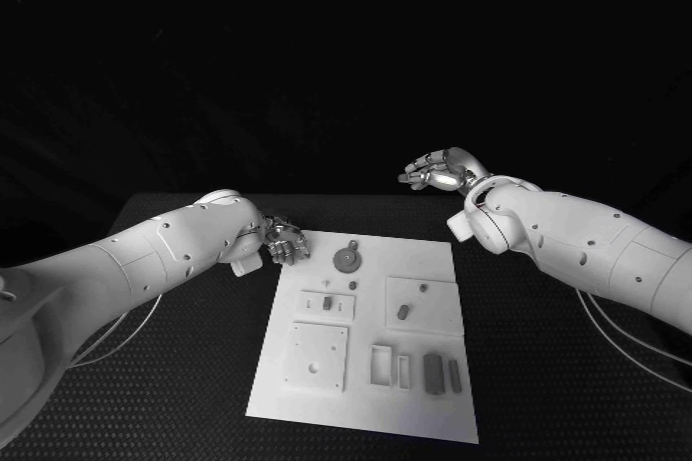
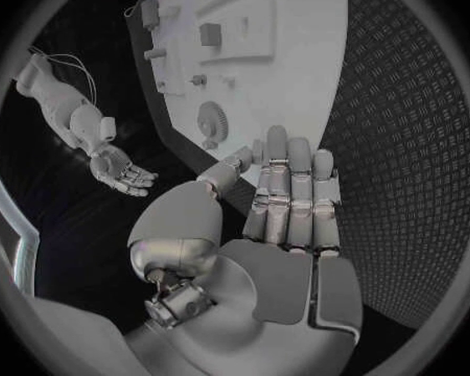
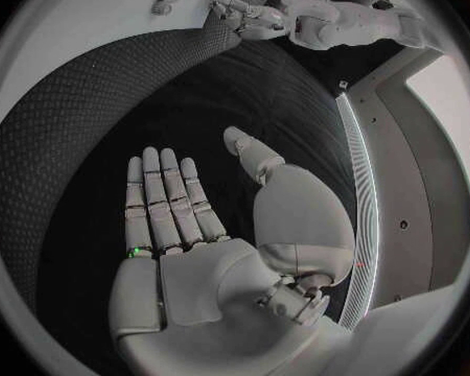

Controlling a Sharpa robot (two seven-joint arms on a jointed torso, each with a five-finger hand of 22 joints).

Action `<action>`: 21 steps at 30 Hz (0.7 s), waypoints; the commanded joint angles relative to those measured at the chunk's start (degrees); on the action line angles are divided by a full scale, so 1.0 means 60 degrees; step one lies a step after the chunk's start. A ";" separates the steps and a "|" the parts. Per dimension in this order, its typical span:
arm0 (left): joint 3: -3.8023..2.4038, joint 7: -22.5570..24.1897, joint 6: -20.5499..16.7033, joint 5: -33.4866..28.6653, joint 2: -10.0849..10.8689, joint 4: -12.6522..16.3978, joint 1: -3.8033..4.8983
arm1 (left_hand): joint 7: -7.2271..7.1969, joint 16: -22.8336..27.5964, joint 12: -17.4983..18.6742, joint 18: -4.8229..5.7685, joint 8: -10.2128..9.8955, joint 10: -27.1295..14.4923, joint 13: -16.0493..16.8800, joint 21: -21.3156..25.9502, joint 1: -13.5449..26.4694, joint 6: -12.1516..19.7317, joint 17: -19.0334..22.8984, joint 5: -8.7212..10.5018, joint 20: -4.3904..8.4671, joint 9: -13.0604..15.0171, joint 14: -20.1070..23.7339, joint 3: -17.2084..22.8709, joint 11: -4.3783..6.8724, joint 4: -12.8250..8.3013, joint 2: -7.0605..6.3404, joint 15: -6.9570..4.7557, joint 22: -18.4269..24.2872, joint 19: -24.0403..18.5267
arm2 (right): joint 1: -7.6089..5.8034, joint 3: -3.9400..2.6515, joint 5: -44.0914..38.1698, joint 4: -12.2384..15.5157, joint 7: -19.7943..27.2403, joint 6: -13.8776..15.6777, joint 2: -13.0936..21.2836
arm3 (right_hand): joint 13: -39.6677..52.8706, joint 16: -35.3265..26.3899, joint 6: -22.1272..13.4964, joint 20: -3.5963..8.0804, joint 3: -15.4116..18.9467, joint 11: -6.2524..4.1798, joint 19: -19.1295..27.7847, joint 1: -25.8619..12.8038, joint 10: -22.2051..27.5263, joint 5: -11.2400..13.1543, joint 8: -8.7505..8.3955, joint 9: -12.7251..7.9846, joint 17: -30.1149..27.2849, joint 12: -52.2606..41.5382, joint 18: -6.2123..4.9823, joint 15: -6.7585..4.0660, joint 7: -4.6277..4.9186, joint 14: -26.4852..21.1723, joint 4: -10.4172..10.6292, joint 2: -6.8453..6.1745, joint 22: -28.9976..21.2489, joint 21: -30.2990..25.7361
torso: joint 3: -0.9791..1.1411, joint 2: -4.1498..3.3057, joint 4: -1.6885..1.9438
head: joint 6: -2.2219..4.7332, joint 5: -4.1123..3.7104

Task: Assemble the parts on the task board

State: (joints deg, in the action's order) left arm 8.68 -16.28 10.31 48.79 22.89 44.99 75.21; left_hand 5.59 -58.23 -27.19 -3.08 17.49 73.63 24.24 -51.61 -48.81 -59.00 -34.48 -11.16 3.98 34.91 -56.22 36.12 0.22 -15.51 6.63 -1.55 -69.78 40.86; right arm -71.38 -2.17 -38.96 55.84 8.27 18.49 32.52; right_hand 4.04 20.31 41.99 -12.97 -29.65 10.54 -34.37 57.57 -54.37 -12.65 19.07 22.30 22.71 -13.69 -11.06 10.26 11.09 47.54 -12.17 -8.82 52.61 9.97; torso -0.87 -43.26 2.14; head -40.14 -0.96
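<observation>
Nothing is in hand yet, so the work appears to be at its reaching stage: neither hand holds a part. The left hand rests at the far left corner of the task board, its fingers stretched out side by side and empty in the left wrist view. Just beside it, toward the board's middle, lies the round gear-like part; the fingertips point toward it but stand apart from it. The right hand is raised beyond the board's far edge, well apart from every part, palm open and fingers loosely spread with nothing in them.

The next move probably calls for the left hand to move over the gear and close on its rim. The other parts sit in the board's recesses nearer the robot, too small to tell whether they are seated. The board rests flat on the dark surface.
</observation>
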 commanded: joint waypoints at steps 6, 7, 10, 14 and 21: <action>-0.0012 -0.0092 -0.0379 -0.0319 0.0456 0.1175 0.0192 | -0.0110 -0.0020 0.0043 0.0134 0.0050 0.0246 -0.0085 -0.0074 0.0224 -0.0256 0.0092 -0.0075 0.0570 0.0027 -0.0212 0.0082 0.0081 -0.0125 0.0080 -0.0055 0.0027 0.0205 | 0.0004 0.0002 0.0317 -0.0074 0.0297 -0.0183 0.0046 | -0.0018 -0.0027 -0.0078 -0.0023 0.0050 -0.0051 0.0083 0.0014 -0.0020 -0.0073 0.0013 -0.0025 -0.0047 0.0068 0.0044 -0.0003 0.0164 -0.0077 0.0030 0.0011 0.0033 -0.0092 | -0.0011 0.0019 0.0049 | 0.0026 0.0011; -0.0014 -0.0094 -0.0409 -0.0319 0.0501 0.1249 0.0203 | -0.0112 -0.0015 0.0050 0.0133 0.0049 0.0257 -0.0090 -0.0075 0.0229 -0.0261 0.0097 -0.0090 0.0572 0.0028 -0.0222 0.0088 0.0082 -0.0128 0.0076 -0.0057 0.0030 0.0213 | 0.0008 0.0003 0.0321 -0.0082 0.0294 -0.0198 0.0042 | -0.0018 -0.0023 -0.0073 -0.0021 0.0046 -0.0058 0.0080 0.0022 -0.0023 -0.0079 0.0016 -0.0025 -0.0048 0.0068 0.0041 -0.0008 0.0157 -0.0073 0.0028 0.0017 0.0036 -0.0092 | -0.0010 0.0021 0.0057 | 0.0028 0.0011; -0.0021 -0.0105 -0.0636 -0.0319 0.0686 0.1563 0.0260 | -0.0120 -0.0003 0.0074 0.0128 0.0052 0.0302 -0.0108 -0.0084 0.0251 -0.0288 0.0115 -0.0125 0.0583 0.0033 -0.0266 0.0101 0.0092 -0.0130 0.0078 -0.0068 0.0039 0.0249 | 0.0037 0.0017 0.0336 -0.0111 0.0288 -0.0233 0.0040 | -0.0016 -0.0011 -0.0056 -0.0015 0.0028 -0.0077 0.0062 0.0056 -0.0035 -0.0106 0.0029 -0.0026 -0.0054 0.0067 0.0032 -0.0025 0.0139 -0.0064 0.0018 0.0029 0.0047 -0.0091 | -0.0002 0.0019 0.0027 | 0.0038 0.0068; -0.0022 -0.0189 -0.0736 -0.0306 0.1033 0.2190 0.0386 | -0.0141 0.0018 0.0125 0.0119 0.0058 0.0396 -0.0143 -0.0098 0.0286 -0.0342 0.0147 -0.0249 0.0606 0.0043 -0.0353 0.0134 0.0113 -0.0156 0.0053 -0.0094 0.0057 0.0312 | 0.0076 0.0032 0.0344 -0.0122 0.0273 -0.0233 0.0073 | -0.0016 -0.0010 -0.0056 -0.0017 0.0031 -0.0079 0.0061 0.0053 -0.0035 -0.0110 0.0030 -0.0027 -0.0057 0.0068 0.0033 -0.0029 0.0136 -0.0065 0.0020 0.0029 0.0050 -0.0094 | -0.0009 0.0031 0.0036 | 0.0009 0.0049; 0.0016 -0.0473 -0.0913 -0.0142 0.1595 0.3272 0.0447 | -0.0180 -0.0003 0.0166 0.0102 0.0075 0.0565 -0.0170 -0.0165 0.0342 -0.0444 0.0160 -0.0421 0.0656 0.0061 -0.0506 0.0150 0.0160 -0.0169 0.0019 -0.0152 0.0061 0.0439 | 0.0087 0.0042 0.0344 -0.0083 0.0247 -0.0224 0.0088 | -0.0017 -0.0009 -0.0060 -0.0019 0.0034 -0.0081 0.0063 0.0054 -0.0034 -0.0114 0.0029 -0.0030 -0.0061 0.0072 0.0034 -0.0033 0.0134 -0.0068 0.0020 0.0027 0.0052 -0.0099 | -0.0005 0.0014 0.0016 | -0.0011 0.0097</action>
State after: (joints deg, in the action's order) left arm 8.69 -17.84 6.53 47.56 32.12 63.48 77.82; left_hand 5.33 -58.34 -26.37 -3.09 17.50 76.46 23.27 -52.36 -46.94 -60.30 -33.60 -13.48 4.62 35.11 -58.98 36.71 0.78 -16.47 6.24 -2.46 -69.44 43.14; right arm -70.89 -1.93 -37.19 55.18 9.01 17.97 33.03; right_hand 3.98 20.31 41.99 -13.18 -29.65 10.33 -34.16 57.57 -54.58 -13.09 19.07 22.20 22.42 -13.46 -11.06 10.14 11.09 47.43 -12.17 -8.82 52.84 9.75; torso -0.90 -43.10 2.33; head -40.13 -0.47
